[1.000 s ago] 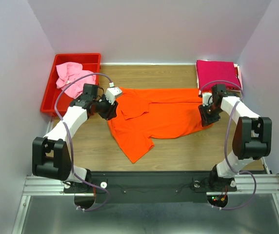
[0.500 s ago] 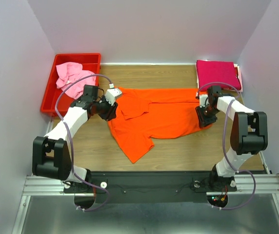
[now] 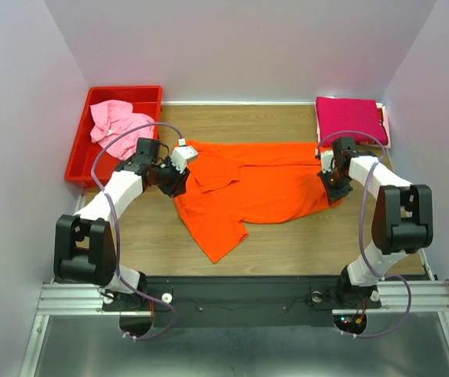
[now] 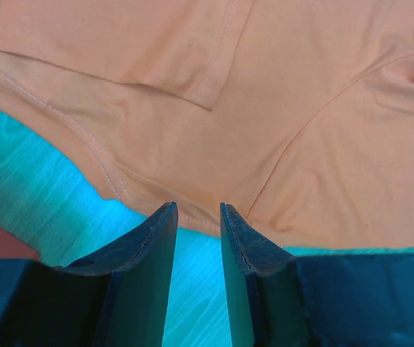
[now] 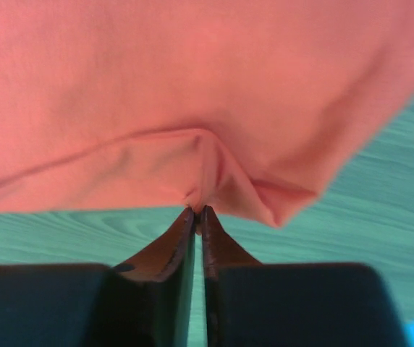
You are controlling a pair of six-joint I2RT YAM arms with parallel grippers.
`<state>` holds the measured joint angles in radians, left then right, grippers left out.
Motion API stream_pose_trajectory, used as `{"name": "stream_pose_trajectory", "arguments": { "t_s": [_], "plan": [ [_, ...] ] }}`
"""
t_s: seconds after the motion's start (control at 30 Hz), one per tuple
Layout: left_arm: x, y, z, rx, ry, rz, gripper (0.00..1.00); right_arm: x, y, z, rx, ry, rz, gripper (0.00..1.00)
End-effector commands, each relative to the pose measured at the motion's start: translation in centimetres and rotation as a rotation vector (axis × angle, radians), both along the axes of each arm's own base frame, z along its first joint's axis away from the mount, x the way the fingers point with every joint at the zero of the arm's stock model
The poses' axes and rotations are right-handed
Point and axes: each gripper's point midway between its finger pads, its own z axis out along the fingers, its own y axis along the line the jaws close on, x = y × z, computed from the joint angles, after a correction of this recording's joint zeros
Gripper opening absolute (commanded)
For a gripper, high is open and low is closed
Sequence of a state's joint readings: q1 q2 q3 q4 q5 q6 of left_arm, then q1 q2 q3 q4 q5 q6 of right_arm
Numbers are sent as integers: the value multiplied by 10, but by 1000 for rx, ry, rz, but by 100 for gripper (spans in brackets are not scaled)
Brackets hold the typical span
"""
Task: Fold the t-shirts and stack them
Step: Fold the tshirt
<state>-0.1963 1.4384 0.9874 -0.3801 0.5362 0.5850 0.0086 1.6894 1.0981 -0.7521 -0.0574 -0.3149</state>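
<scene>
The orange t-shirt (image 3: 248, 188) lies spread and rumpled across the middle of the table. My left gripper (image 3: 179, 174) is at the shirt's left edge; in the left wrist view (image 4: 196, 217) its jaws stand open, the shirt's hem (image 4: 192, 181) just past their tips. My right gripper (image 3: 333, 187) is at the shirt's right edge; in the right wrist view (image 5: 197, 213) it is shut on a pinched fold of the orange cloth (image 5: 207, 108). The magenta t-shirt (image 3: 348, 119) lies folded at the back right. The light pink t-shirt (image 3: 117, 124) is bunched in the red bin (image 3: 79, 153).
The red bin stands at the back left, close to my left arm. White walls enclose the table on three sides. Bare wood shows in front of the orange shirt (image 3: 303, 239).
My right gripper has closed its jaws at the shirt's right edge. My left gripper has stayed at the left edge, turning only a little.
</scene>
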Motion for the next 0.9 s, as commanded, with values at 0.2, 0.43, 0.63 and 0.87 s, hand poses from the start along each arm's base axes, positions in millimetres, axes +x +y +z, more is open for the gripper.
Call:
{"name": "stream_pose_trajectory", "arguments": {
  "t_s": [0.2, 0.43, 0.63, 0.87],
  "plan": [
    [-23, 5, -17, 48, 57, -76, 41, 6, -25, 51, -159, -78, 204, 1],
    [-59, 12, -33, 111, 93, -231, 42, -17, -55, 57, -332, 20, 504, 1],
    [-75, 7, -43, 163, 52, -320, 43, -28, -68, 54, -413, 51, 704, 1],
    [-67, -7, -48, 173, -17, -379, 48, -30, -67, 44, -405, 64, 763, 1]
  ]
}}
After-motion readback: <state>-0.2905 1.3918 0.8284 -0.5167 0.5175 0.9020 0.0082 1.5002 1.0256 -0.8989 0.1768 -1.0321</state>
